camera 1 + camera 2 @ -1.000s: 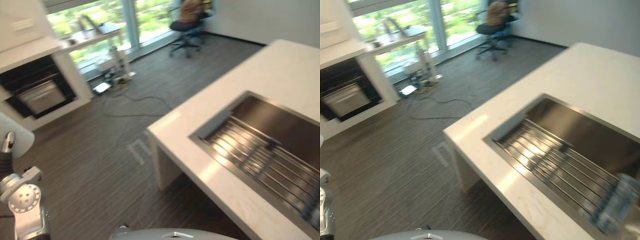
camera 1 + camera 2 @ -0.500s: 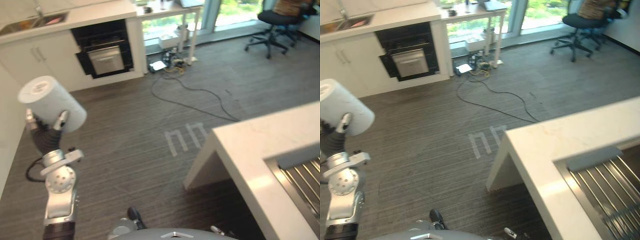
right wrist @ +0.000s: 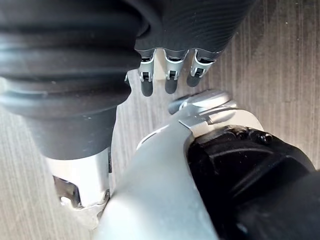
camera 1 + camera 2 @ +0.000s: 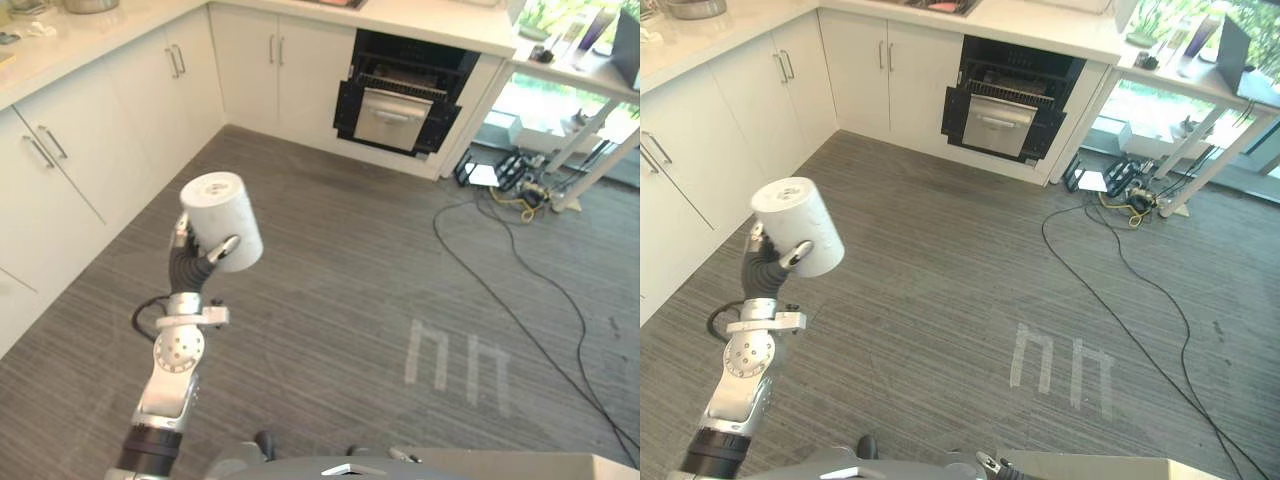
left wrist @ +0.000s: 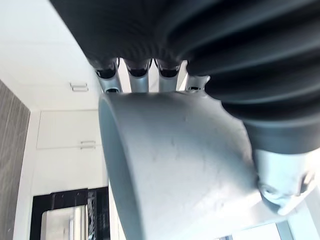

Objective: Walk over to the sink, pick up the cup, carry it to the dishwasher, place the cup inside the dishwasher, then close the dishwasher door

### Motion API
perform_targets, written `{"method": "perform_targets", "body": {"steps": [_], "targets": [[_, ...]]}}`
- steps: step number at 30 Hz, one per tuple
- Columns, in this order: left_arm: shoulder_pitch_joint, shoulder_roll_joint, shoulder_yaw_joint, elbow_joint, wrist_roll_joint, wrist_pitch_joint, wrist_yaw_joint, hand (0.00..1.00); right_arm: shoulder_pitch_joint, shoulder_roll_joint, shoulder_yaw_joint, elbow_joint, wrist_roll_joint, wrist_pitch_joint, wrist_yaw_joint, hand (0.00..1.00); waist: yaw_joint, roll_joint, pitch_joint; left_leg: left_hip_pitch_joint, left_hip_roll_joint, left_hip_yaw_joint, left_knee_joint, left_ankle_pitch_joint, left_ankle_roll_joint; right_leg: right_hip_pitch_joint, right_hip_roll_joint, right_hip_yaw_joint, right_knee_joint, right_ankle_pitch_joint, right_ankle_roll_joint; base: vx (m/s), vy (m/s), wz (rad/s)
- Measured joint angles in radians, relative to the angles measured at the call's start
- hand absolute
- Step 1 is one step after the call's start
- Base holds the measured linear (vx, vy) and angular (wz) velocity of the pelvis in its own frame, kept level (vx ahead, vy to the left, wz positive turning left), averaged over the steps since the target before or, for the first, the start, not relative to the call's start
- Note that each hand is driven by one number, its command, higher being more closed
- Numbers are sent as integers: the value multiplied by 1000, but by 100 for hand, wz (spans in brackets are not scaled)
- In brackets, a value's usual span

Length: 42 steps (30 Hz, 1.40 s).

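Fingers (image 5: pixel 112 84) curled, grips the white cup (image 4: pixel 222 218) in the left hand (image 4: pixel 195 262) above the floor (image 4: pixel 350 300). Hangs the right hand (image 3: pixel 170 82) relaxed, empty.

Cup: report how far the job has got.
Done: the cup is picked up, the left hand curled round it above the floor. In hand: the carry, with the dishwasher across the room, its dark inside showing. Left: reach it, put the cup in, then shut the dishwasher. The right hand hangs idle.

Grey striped plank floor (image 4: pixel 330 290) — 2 pale arch-shaped tape marks (image 4: pixel 455 355) lie on it, a tangle of black cables (image 4: pixel 518 188) farther off.
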State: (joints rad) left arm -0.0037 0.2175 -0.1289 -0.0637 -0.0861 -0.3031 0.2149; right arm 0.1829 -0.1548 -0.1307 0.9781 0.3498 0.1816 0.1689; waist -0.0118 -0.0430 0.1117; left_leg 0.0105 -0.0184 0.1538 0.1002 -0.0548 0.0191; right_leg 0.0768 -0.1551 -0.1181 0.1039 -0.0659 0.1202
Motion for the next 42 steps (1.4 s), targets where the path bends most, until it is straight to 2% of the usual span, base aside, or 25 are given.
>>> {"method": "perform_targets", "body": {"steps": [2,7,8,14,16,18,23,25,27,28,29,30,31,32,33,34,35,36,37,38,39,40,41,42], "targets": [[4,2,-4,0,-2,13,-33,100,-9,-1,9,4,19,15,-2,0,5,8,-8,60,24,18,-55,22,-33,27,18,-1,-5,10,-19,64,-83,-23],[9,18,2,0,-33,13,-91,100,-28,-5,8,20,58,17,2,0,-7,29,-21,93,42,53,-144,57,-37,17,43,0,-32,10,-26,-6,-68,-17],[7,19,10,54,-39,11,-91,100,15,0,50,-10,194,40,41,0,-55,13,-38,96,65,118,-187,109,-44,45,66,-30,-161,83,-44,-24,-23,-7],[8,17,11,59,-46,11,-91,100,16,2,50,-9,194,39,41,0,-53,12,-38,94,66,119,-187,109,-44,47,67,-32,-166,84,-44,0,0,0],[9,10,19,87,-100,27,-88,100,15,3,50,1,194,37,42,0,-49,13,-36,97,68,120,-186,109,-45,63,67,-39,-192,95,-45,0,0,0],[23,-15,56,106,-160,64,-85,100,7,3,49,19,194,28,47,0,-47,12,-35,100,73,121,-184,111,-47,70,64,-81,-192,98,-44,2,-11,-2],[79,-75,162,125,-362,189,-15,100,-4,5,26,48,191,34,17,0,-6,23,-24,142,107,148,-180,95,-81,121,44,-316,-192,100,-48,-22,-48,-15],[80,-99,175,125,-421,233,7,100,-11,10,-3,62,182,27,-11,0,-4,26,-25,146,113,150,-180,92,-83,132,44,-340,-180,81,-43,6,-44,20],[80,-133,169,126,-439,259,12,100,-18,10,-43,69,173,8,-37,0,2,39,-26,147,111,170,-180,85,-78,90,12,-353,-67,17,-36,30,43,35],[76,-149,169,127,-441,269,5,100,-20,10,-71,69,171,-6,-49,0,-4,42,-24,147,96,177,-180,80,-74,56,-35,-371,46,-43,-21,70,79,61],[74,-156,168,127,-441,274,-11,100,-14,20,-91,69,172,-26,-48,0,-5,33,-25,151,70,174,-180,72,-66,35,-91,-389,148,-89,-4,109,91,69],[74,-159,168,127,-441,274,-17,100,-10,25,-102,68,174,-38,-47,0,-4,29,-28,154,59,171,-182,66,-63,28,-119,-394,200,-105,5,126,49,67],[68,-162,167,136,-439,274,-39,100,-8,27,-119,66,195,-69,-51,0,-1,24,-22,168,33,151,-186,56,-55,-5,-176,-391,342,-128,4,143,67,63],[68,-161,164,157,-435,274,-56,100,1,24,-128,54,232,-97,-46,0,-1,24,-21,183,20,138,-185,49,-48,-64,-237,-373,515,-100,-38,125,59,56],[70,-159,165,161,-431,274,-57,100,0,22,-127,48,247,-109,-45,0,2,24,-20,193,15,134,-186,43,-42,-98,-260,-350,596,-74,-70,129,104,41],[73,-157,166,161,-430,274,-54,100,3,22,-123,22,253,-131,-45,0,4,19,-18,215,5,121,-186,31,-30,-160,-298,-287,726,12,-83,123,83,23],[75,-158,166,161,-430,274,-52,100,4,23,-118,11,253,-142,-44,0,2,18,-17,225,5,113,-186,26,-25,-191,-306,-253,784,75,-78,178,89,28],[78,-158,166,159,-430,274,-47,100,3,23,-111,-6,253,-161,-40,0,-3,36,-9,243,14,90,-179,14,-16,-256,-297,-195,865,97,-67,210,67,17],[78,-157,175,160,-429,273,-43,100,-2,32,-105,-25,252,-167,-38,0,-5,38,-8,251,30,89,-163,-2,-15,-291,-263,-173,879,13,-73,217,48,8],[75,-146,180,160,-422,272,-43,100,-10,41,-93,-33,251,-165,-25,0,-9,38,0,246,52,85,-125,-26,-13,-316,-212,-159,843,-49,-71,261,-11,2],[67,-134,178,160,-388,271,-45,100,-9,56,-70,-61,252,-158,-11,0,-17,38,12,236,88,76,-75,-64,-22,-338,-112,-145,663,-81,-56,211,-51,7],[63,-125,176,160,-369,271,-46,100,-10,57,-67,-68,252,-157,-7,0,-22,37,16,235,97,71,-65,-75,-27,-343,-75,-134,543,-67,-48,277,-97,18],[54,-115,166,160,-332,271,-47,100,-10,60,-64,-70,252,-154,-6,0,-28,31,20,242,101,65,-65,-89,-39,-345,-24,-109,293,13,-14,218,-97,19],[52,-114,162,158,-307,271,-47,100,-10,62,-63,-69,252,-150,-7,0,-30,26,24,251,98,63,-66,-98,-46,-336,-13,-106,170,64,8,318,-150,25]]}}
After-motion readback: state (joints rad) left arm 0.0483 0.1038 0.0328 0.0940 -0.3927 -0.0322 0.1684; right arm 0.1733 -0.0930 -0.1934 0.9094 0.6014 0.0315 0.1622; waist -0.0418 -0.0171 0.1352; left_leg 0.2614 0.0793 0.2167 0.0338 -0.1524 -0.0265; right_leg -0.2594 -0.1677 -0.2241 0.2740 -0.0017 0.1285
